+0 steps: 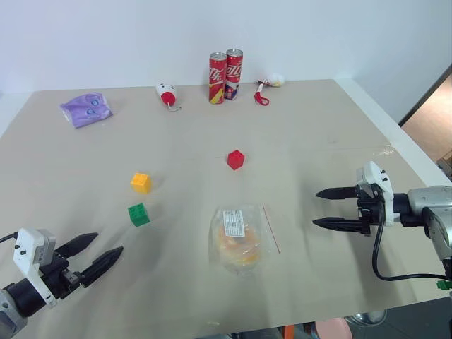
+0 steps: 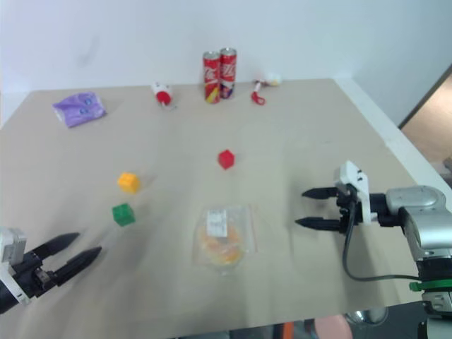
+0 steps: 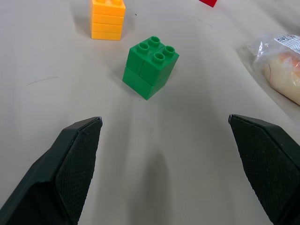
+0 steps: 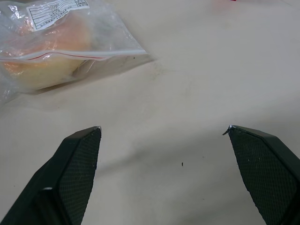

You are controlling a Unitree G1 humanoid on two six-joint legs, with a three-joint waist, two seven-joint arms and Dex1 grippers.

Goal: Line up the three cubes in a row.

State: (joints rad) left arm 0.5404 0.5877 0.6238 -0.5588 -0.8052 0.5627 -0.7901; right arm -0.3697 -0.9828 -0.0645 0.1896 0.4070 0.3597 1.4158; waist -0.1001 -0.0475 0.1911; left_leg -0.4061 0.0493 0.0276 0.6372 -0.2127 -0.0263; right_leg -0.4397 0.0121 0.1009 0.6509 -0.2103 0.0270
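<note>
Three small studded cubes sit apart on the beige table [image 1: 311, 127]. The red cube [image 1: 236, 159] is near the middle. The yellow-orange cube [image 1: 141, 183] lies to its left, and the green cube [image 1: 138, 215] sits just in front of that one. My left gripper [image 1: 103, 253] hovers open at the near left, pointing at the green cube [image 3: 150, 67], a short way from it. At the right, my right gripper [image 1: 322, 207] is open, pointing left toward a bagged bun, with nothing between its fingers.
A clear zip bag with a bun [image 1: 238, 238] lies at the front centre. Two red soda cans [image 1: 225, 75] stand at the back. Near them lie a small red-and-white item [image 1: 167, 94], a red-handled item [image 1: 263, 92] and a purple packet [image 1: 86, 109]. The table edge runs close along the right.
</note>
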